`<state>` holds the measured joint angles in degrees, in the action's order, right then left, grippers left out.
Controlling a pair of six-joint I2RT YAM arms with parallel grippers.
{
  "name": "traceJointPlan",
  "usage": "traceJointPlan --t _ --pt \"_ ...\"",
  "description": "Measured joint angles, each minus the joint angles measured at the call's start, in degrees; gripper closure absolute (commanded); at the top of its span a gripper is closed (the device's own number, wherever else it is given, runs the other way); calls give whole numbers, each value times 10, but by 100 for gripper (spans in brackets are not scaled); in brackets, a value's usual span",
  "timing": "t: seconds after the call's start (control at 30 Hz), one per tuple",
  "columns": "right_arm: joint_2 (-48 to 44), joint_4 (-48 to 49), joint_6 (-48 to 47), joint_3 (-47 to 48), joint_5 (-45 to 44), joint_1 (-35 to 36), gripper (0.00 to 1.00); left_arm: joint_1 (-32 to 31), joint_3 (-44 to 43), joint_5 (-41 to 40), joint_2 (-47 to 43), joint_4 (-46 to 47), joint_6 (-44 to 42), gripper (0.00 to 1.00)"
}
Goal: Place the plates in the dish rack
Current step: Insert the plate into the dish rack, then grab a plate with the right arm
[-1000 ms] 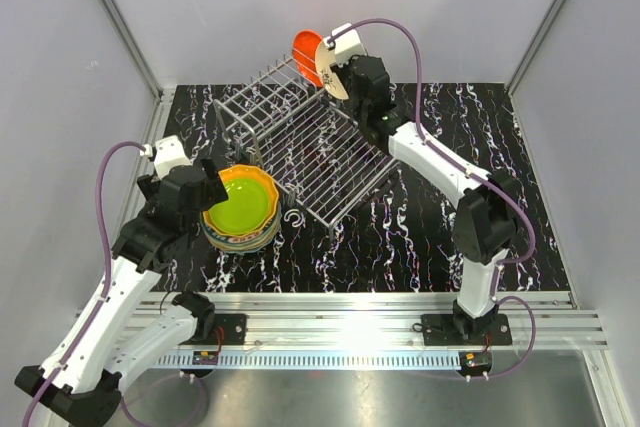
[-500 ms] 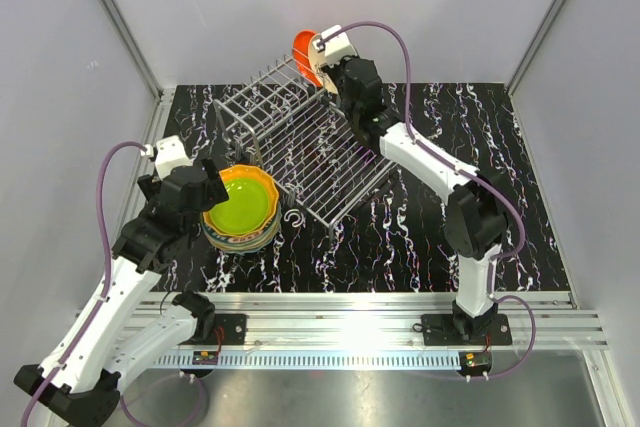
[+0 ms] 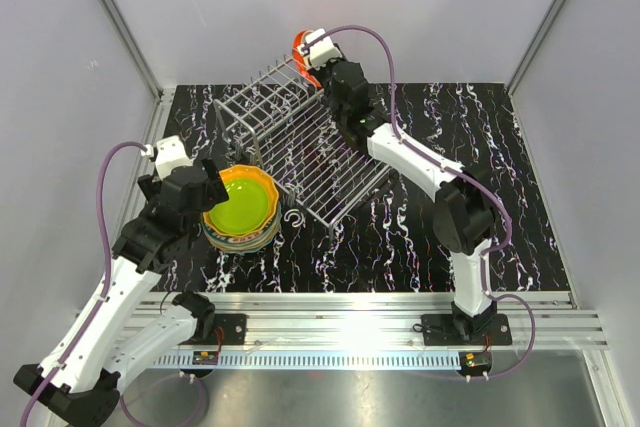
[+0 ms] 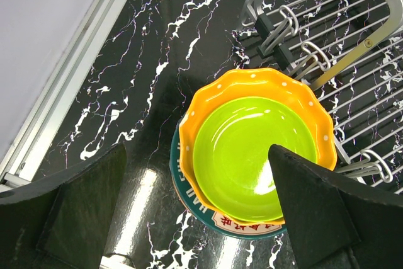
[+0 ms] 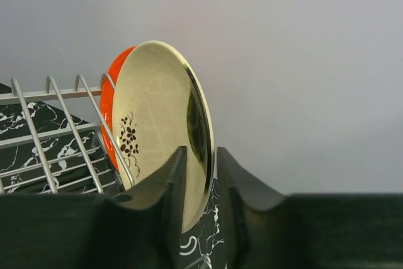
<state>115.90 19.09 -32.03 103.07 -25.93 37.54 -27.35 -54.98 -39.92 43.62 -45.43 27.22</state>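
Release is beginning at the far end of the dish rack (image 3: 300,147): the right gripper (image 5: 200,152), which a second ago was carrying the cream floral plate (image 5: 157,111) in the air beside the rack, is now parting its fingers narrowly around the rim as the plate is standing in a slot just beside the red-orange plate (image 5: 113,92). Two plates are looking loaded. The left gripper (image 4: 196,155) is hovering wide open over the lime green plate (image 4: 252,155) topping the remaining stack.
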Motion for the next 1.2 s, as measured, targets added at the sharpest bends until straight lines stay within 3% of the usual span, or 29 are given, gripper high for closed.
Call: traceJointPlan --t 0.03,0.17,0.77,1.0,1.2 --pt "2 0 -2 2 0 1 59 0 0 0 0 0 0 1" --pt "9 0 -5 7 0 3 55 0 0 0 0 0 0 1" --pt "-31 -8 14 -25 -2 18 49 -1 0 0 0 0 0 1" --pt "-163 -56 147 -114 4 33 46 -1 0 0 0 0 0 1" --pt "-301 -104 337 -242 67 41 61 1 0 0 -2 0 0 1"
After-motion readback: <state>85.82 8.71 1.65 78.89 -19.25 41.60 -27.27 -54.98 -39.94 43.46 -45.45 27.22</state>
